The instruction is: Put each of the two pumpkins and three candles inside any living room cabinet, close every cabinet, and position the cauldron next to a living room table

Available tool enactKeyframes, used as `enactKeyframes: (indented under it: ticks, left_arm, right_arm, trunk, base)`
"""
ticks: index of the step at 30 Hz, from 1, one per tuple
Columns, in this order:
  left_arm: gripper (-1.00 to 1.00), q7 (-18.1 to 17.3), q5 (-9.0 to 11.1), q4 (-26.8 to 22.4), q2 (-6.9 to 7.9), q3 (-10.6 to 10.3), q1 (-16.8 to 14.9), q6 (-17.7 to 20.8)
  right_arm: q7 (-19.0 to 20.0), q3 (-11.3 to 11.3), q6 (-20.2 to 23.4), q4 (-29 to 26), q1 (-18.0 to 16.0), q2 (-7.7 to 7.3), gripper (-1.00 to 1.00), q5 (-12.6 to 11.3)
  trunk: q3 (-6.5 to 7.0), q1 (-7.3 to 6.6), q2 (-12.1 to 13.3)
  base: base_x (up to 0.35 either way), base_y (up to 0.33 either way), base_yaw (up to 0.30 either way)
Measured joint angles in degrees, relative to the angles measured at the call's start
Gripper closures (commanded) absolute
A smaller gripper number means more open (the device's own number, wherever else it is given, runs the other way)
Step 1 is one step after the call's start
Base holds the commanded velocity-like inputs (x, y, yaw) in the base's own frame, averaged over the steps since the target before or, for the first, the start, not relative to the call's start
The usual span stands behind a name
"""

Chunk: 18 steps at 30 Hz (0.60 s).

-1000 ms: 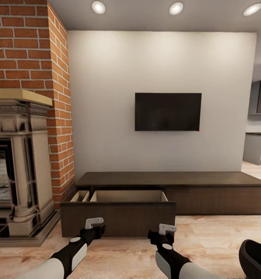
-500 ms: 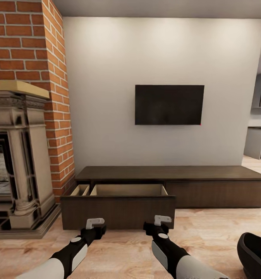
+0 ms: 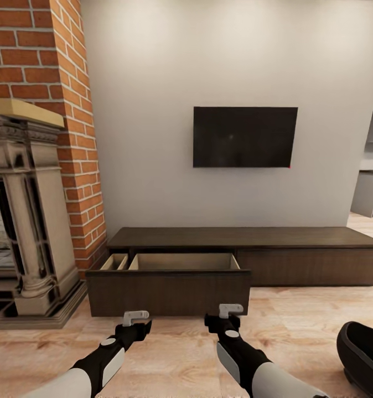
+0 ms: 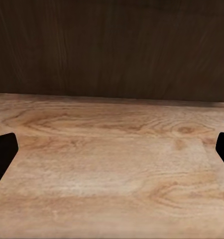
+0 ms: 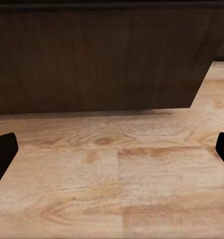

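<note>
The long dark brown cabinet point(image 3: 247, 237) stands against the white wall, its left drawer pulled out. The pale interior point(image 3: 184, 261) looks bare where it shows; the drawer front point(image 3: 170, 293) hides its floor. The black cauldron point(image 3: 364, 356) sits on the wood floor at the lower right, cut by the frame edge. My left gripper point(image 3: 135, 318) and right gripper point(image 3: 231, 310) hover low before the drawer front, both open and holding nothing. In the wrist views the left gripper point(image 4: 112, 154) and right gripper point(image 5: 112, 154) face that dark front point(image 4: 112, 50) over floorboards. Pumpkins, candles and table are out of view.
A stone fireplace point(image 3: 26, 221) set in a brick column point(image 3: 70, 110) stands at the left, its plinth reaching the drawer's left end. A black TV point(image 3: 244, 137) hangs above the cabinet. Grey kitchen units point(image 3: 372, 193) show far right. Light wood floor point(image 3: 297, 320) lies between drawer and cauldron.
The whole picture has shifted as the camera tilted down; the ceiling lights left the frame. My right gripper has reached forward toward the drawer front. The left one kept its place.
</note>
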Motion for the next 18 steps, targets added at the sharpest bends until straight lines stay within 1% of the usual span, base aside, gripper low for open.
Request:
enactKeyframes:
  ticks: [5, 13, 18]
  left_arm:
    - [-1.0, -0.06, 0.07, -0.21, -0.01, 0.01, 0.0, -0.19]
    - [-1.0, -0.02, 0.06, -0.69, -0.16, 0.01, -0.55, 0.32]
    - [-1.0, 0.05, 0.08, -2.18, -0.23, -0.02, -1.29, 0.36]
  right_arm:
    - [0.0, -0.03, -0.26, -0.16, 0.0, -0.15, -1.0, 0.47]
    - [0.01, -0.22, -0.45, -1.01, 0.0, -0.19, -1.0, 0.56]
    - [0.04, -0.19, -0.46, -4.46, 0.0, -0.19, -1.0, 0.57]
  trunk:
    - [-1.11, 0.13, -0.07]
    - [-2.88, 0.33, -0.18]
    - [-3.99, 0.46, -0.24]
  base:
    - [0.0, 0.0, 0.0]
    - [0.0, 0.0, 0.0]
    - [0.0, 0.0, 0.0]
